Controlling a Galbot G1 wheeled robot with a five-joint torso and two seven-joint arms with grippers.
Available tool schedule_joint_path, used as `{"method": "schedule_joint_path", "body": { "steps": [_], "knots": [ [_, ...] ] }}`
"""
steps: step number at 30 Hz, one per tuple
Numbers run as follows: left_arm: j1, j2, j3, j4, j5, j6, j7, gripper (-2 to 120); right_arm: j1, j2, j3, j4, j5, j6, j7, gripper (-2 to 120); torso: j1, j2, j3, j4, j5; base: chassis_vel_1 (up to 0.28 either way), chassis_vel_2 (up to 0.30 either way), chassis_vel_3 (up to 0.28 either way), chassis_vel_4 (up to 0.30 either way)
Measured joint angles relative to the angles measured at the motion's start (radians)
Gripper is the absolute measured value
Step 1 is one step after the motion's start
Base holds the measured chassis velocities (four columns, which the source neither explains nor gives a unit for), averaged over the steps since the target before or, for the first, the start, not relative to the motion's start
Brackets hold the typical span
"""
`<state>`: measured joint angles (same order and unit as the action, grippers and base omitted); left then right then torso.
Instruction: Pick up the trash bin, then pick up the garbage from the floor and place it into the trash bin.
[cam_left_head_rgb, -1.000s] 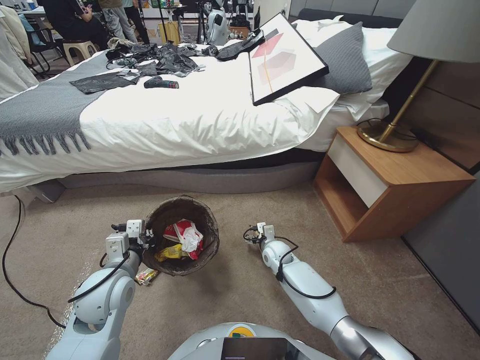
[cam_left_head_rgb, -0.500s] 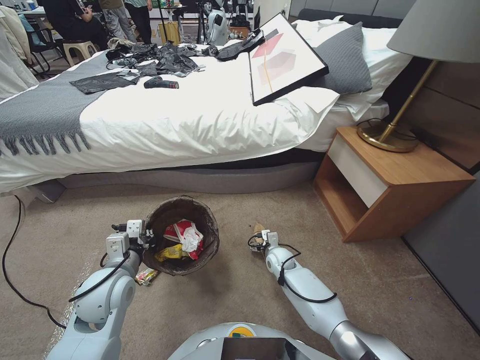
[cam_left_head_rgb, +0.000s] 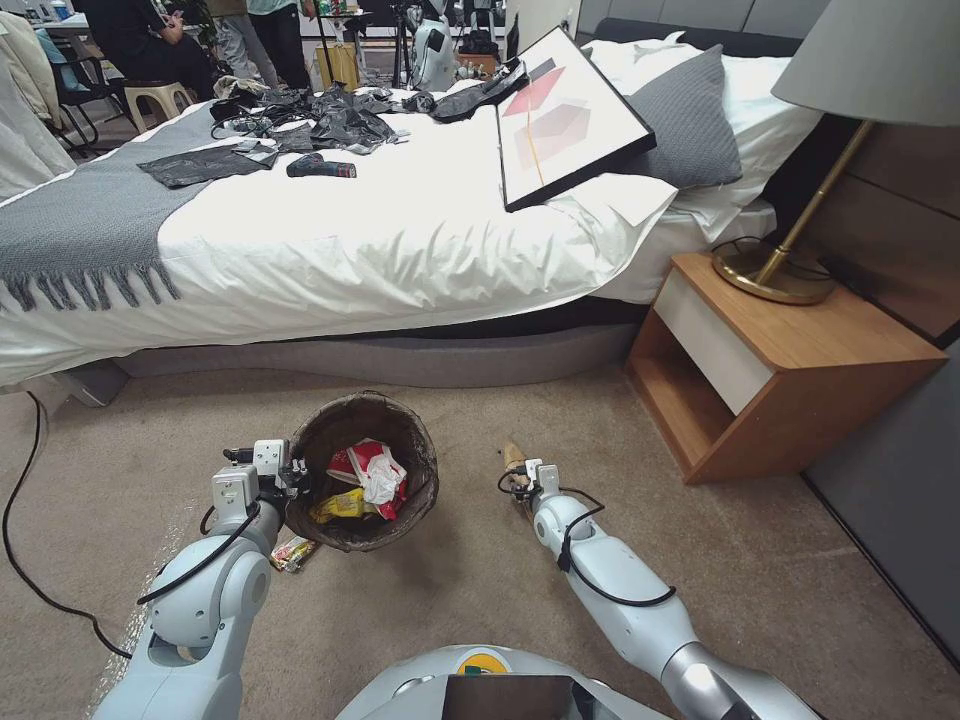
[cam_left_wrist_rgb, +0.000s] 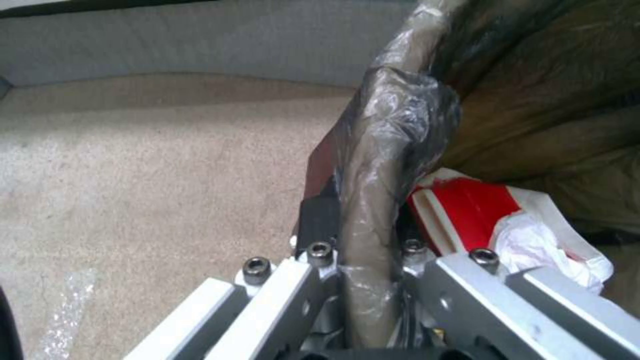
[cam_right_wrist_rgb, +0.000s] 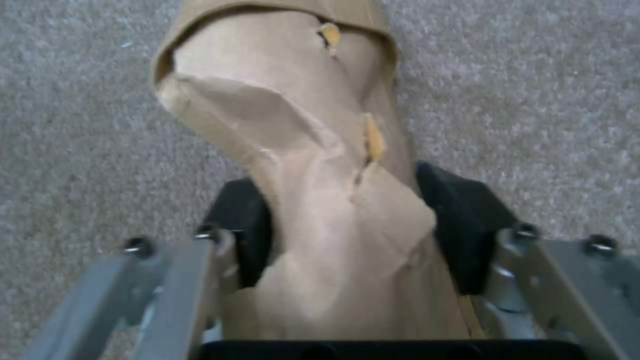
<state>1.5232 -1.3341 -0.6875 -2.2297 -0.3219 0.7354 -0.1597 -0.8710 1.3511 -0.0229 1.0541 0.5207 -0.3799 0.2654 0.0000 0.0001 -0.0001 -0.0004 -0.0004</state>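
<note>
The trash bin (cam_left_head_rgb: 421, 452), lined with a dark bag, hangs tilted just above the carpet. My left gripper (cam_left_head_rgb: 297, 478) is shut on its near-left rim; in the left wrist view the bag-covered rim (cam_left_wrist_rgb: 390, 145) runs between the fingers of the left gripper (cam_left_wrist_rgb: 363, 235). Red, white and yellow wrappers (cam_left_head_rgb: 368, 470) lie inside. To the bin's right, my right gripper (cam_left_head_rgb: 517, 483) is down at the carpet, closing on a brown crumpled piece of garbage (cam_left_head_rgb: 513, 456). In the right wrist view both black pads of the right gripper (cam_right_wrist_rgb: 350, 225) press the brown garbage (cam_right_wrist_rgb: 287, 125).
A yellow wrapper (cam_left_head_rgb: 293, 551) lies on the carpet under the bin's near-left side. The bed base (cam_left_head_rgb: 400, 355) runs ahead. A wooden nightstand (cam_left_head_rgb: 790, 370) with a lamp stands to the right, and a black cable (cam_left_head_rgb: 20, 540) crosses the floor at the left.
My right gripper has moved slightly down over the brown garbage, whose tip now shows beyond it. The left arm and bin have stayed put.
</note>
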Motion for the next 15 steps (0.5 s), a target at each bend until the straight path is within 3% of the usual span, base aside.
{"method": "schedule_joint_path", "body": {
  "steps": [8,10,12,15],
  "knots": [
    [-0.001,0.003,0.002,0.004,0.002,0.000,0.002,0,-0.001,-0.008,-0.002,0.015,0.002,0.001,0.002,18,0.000,0.000,0.000,0.0004,0.0006,0.000,0.000,0.000,0.000],
    [-0.001,0.004,0.002,0.004,0.003,0.000,0.003,0,-0.001,-0.009,-0.002,0.016,0.002,0.001,0.003,15,0.000,0.000,0.000,0.0004,0.0007,0.000,0.000,0.000,0.000],
    [0.000,0.005,0.002,0.004,0.003,0.000,0.004,0,-0.004,-0.013,-0.003,0.022,0.002,0.003,0.004,3,0.000,0.000,0.000,0.0005,0.0005,0.000,0.000,0.000,0.000],
    [0.000,0.006,0.003,0.004,0.003,0.000,0.004,0,-0.004,-0.014,-0.003,0.024,0.002,0.003,0.004,0,0.000,0.000,0.000,0.0004,0.0005,0.000,0.000,0.000,0.000]
  ]
}}
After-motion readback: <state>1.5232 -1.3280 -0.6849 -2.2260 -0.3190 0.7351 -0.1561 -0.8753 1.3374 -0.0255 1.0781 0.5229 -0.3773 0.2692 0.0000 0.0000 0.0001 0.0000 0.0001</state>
